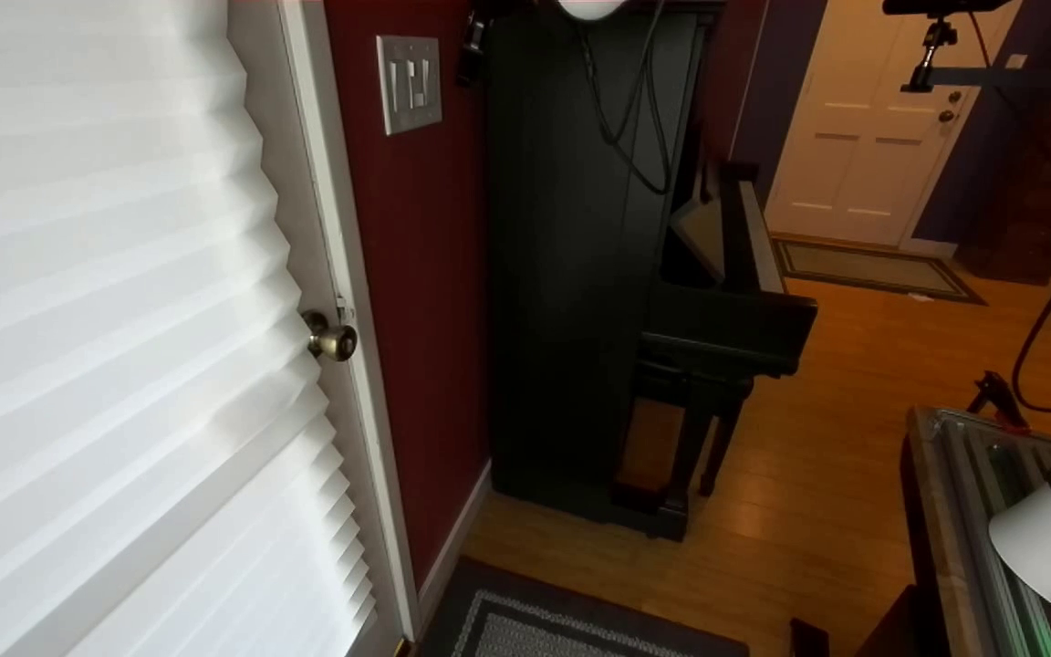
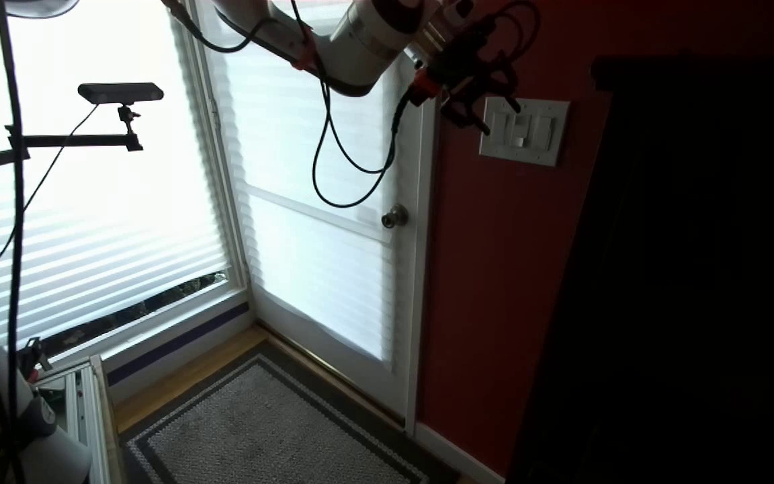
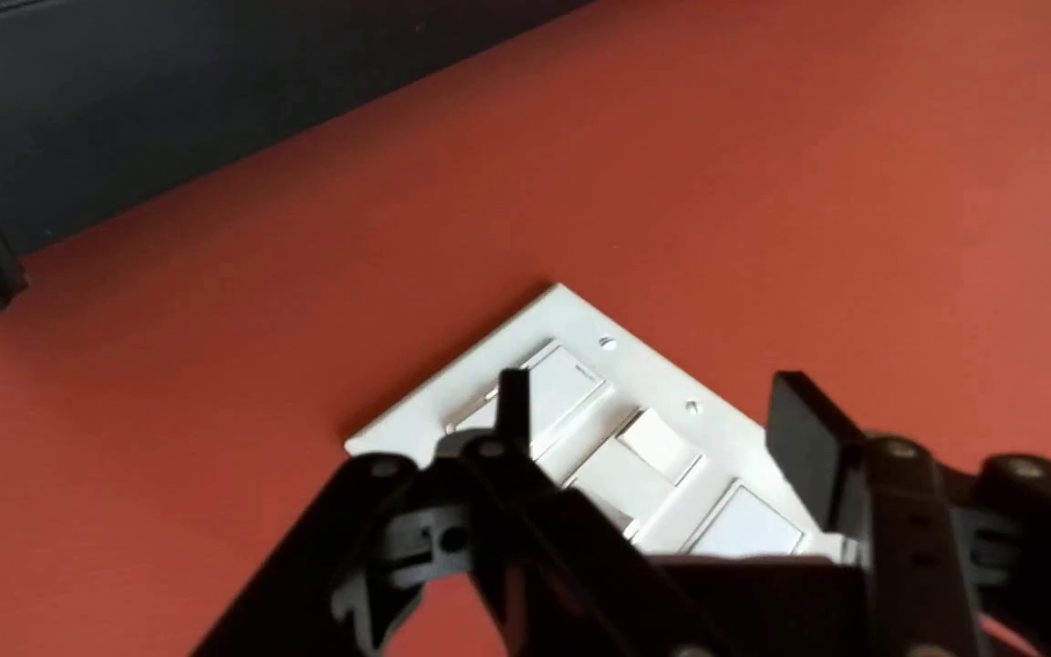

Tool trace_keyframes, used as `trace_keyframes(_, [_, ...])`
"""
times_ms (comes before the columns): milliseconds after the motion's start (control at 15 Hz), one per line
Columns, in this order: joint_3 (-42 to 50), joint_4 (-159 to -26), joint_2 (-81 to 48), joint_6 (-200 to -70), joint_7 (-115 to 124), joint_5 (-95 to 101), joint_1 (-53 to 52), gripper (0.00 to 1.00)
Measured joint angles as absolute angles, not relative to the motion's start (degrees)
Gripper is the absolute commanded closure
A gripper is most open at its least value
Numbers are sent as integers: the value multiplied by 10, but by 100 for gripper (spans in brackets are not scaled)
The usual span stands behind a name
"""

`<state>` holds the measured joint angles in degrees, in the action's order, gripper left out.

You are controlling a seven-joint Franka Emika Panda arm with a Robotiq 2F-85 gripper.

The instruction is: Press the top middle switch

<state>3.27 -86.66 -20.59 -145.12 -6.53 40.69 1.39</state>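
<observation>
The whitish-grey wall plate (image 3: 564, 315) is on the red wall, tilted in the wrist view. It also shows in both exterior views (image 1: 414, 119) (image 2: 525, 156). The top middle switch (image 3: 660, 444) is a small pale rocker in the upper part of the plate's middle column. It shows small in both exterior views (image 1: 412, 69) (image 2: 521, 121). My gripper (image 3: 651, 392) is open and empty, its fingers apart on either side of the middle column in the picture. In an exterior view the gripper (image 2: 501, 118) is at the plate's upper left. Whether it touches the plate cannot be told.
A black upright piano (image 1: 571, 274) stands beside the plate; its dark side (image 3: 170, 91) shows in the wrist view. A door with a brass knob (image 1: 334, 342) and white pleated shade (image 1: 124, 274) is on the plate's other side. A cable loop (image 2: 347, 195) hangs from the arm.
</observation>
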Motion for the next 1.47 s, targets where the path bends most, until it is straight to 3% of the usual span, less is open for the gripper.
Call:
trace_keyframes(333, [45, -824, -254, -1523, -80, 407, 14, 97])
trace_keyframes(400, [45, -817, -262, -1536, -84, 407, 14, 99])
trace_keyframes(1467, [54, -753, -318, -1562, -119, 392, 14, 100])
